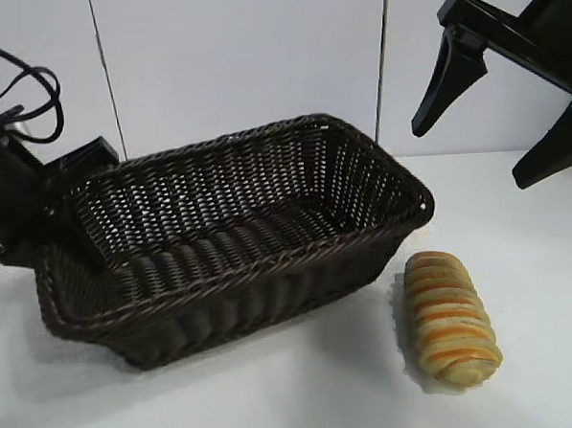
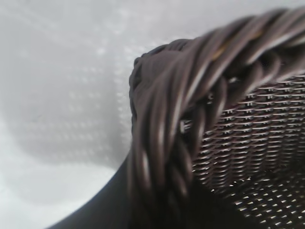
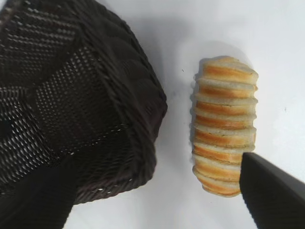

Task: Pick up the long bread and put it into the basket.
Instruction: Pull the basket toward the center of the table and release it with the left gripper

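White panelled wall behind, plain white surface point(image 1: 276, 397) underneath, so nothing much in the way. From the outside camera I count one basket point(image 1: 232, 238), dark brown wicker, sitting a bit skewed, and one long bread point(image 1: 452, 317) lying flat on the surface just beside the basket's right end, not touching it. Two arms: the left claw point(image 1: 59, 192) is tucked at the basket's left end, and the right claw point(image 1: 497, 117) hangs up high, above and behind the loaf, prongs spread wide with nothing in them.

Left wrist camera is basically all braided rim point(image 2: 190, 95), right up close. It looks clamped onto that rim, prongs nearly together, though the prongs themselves are hard to make out.

Right wrist camera looks down on the loaf point(image 3: 224, 124) lying next to the basket's corner point(image 3: 143, 138), one dark prong point(image 3: 271, 191) poking in near the loaf's end.

My take: the right claw should drop straight down over the middle of the loaf, prongs across its short width, and squeeze gently since it's likely soft. Lift clear of the rim before swinging over.
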Robot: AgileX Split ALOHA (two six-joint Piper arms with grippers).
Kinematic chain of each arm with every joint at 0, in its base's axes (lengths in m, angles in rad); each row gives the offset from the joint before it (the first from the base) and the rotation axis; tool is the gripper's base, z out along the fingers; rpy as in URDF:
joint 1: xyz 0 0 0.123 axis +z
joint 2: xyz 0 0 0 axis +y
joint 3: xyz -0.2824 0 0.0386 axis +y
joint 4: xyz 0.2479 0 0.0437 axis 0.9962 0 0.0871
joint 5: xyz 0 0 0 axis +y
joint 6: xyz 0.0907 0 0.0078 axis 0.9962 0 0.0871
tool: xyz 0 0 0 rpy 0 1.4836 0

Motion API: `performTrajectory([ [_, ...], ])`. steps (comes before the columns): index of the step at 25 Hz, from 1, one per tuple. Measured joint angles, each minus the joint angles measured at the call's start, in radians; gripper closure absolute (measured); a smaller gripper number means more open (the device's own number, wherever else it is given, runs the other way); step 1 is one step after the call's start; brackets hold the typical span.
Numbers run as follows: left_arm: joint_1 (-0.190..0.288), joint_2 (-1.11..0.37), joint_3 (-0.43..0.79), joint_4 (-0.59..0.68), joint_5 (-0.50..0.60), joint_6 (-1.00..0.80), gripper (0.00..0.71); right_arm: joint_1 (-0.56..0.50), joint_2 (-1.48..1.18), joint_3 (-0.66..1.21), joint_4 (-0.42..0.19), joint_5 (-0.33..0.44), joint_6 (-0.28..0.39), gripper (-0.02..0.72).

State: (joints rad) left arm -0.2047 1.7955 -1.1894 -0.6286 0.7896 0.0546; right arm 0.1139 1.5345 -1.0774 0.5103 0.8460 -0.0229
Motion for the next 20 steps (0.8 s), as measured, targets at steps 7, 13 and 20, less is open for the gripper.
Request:
performTrajectory([
  [7,0.0,0.042,-0.19,0.132,0.132,0.0,0.609,0.0,0.0,0.0,0.003,0.006,0.0,0.042],
  [13,-0.029,0.155,-0.279,0.222,0.215,0.004,0.61,0.0,0.0,0.0,0.003,0.004,0.0,0.042],
  [20,-0.057,0.249,-0.288,0.245,0.212,0.008,0.61,0.0,0.0,0.0,0.003,0.004,0.0,0.042],
])
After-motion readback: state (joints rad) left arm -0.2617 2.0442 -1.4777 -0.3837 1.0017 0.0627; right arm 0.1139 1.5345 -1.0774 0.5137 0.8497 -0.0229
